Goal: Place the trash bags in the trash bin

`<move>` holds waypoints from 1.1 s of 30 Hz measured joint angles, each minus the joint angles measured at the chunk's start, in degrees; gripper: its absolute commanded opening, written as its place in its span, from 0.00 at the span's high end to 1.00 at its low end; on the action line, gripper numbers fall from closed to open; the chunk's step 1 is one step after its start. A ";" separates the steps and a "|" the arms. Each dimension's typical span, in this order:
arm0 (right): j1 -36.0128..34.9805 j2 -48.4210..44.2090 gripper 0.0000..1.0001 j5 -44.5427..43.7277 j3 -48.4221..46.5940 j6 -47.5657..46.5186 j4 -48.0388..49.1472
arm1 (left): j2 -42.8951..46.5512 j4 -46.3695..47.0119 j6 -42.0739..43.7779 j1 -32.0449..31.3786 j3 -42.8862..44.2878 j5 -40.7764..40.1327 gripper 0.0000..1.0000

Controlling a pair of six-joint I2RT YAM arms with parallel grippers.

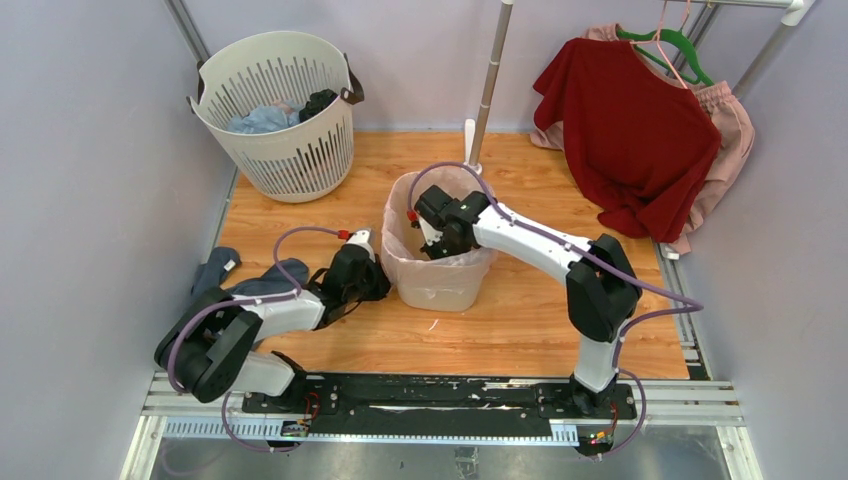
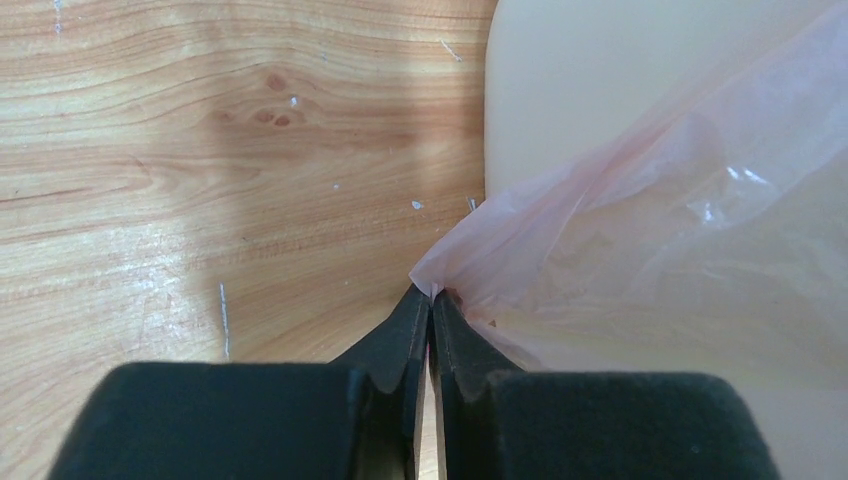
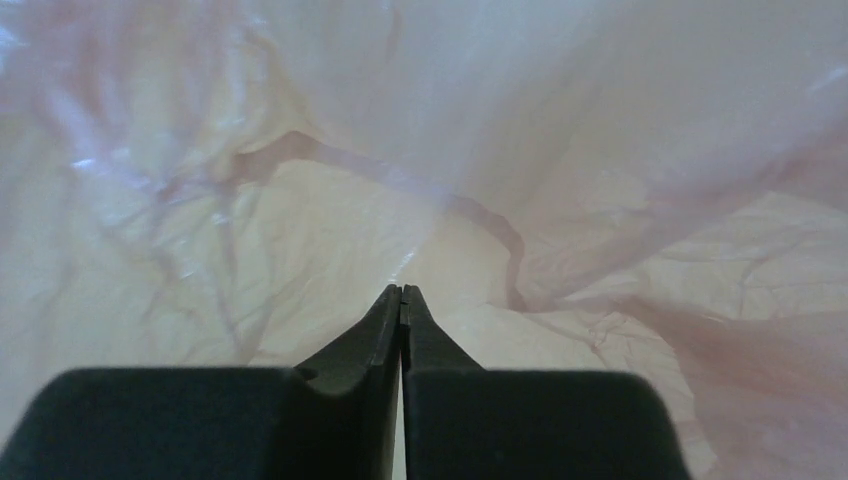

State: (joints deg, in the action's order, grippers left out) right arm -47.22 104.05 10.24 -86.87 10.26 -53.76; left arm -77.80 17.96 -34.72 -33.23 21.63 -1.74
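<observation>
The trash bag (image 2: pixel 640 230) is lying inside the trash bin (image 1: pixel 440 288) at mid-frame, with one corner spilling over the bin's left wall. The left end effector (image 2: pixel 430 300), the nearer one, is pinching that corner low beside the table (image 2: pixel 200 150). The right end effector (image 3: pixel 401 292) is reaching into the bin's mouth, jaws together, apparently on nothing.

Overhead; wrist cams hug trash bags (image 2: pixel 650 230).
</observation>
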 measured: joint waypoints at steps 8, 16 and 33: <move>-0.11 5.11 1.00 -0.17 4.55 -0.28 4.31 | 4.39 -1.62 0.04 -0.02 -0.66 0.72 0.90; -0.11 7.02 1.00 1.64 6.67 -0.26 9.70 | 6.38 -1.99 -0.22 -0.02 -0.61 1.57 0.84; -0.11 -1.64 0.63 -1.77 2.23 0.46 0.57 | 15.58 -19.80 1.95 -0.02 1.44 -3.06 0.59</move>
State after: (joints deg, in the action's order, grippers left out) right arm -47.33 102.41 8.47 -84.64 10.72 -53.19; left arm -62.22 -1.85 -32.77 -33.26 23.07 -4.80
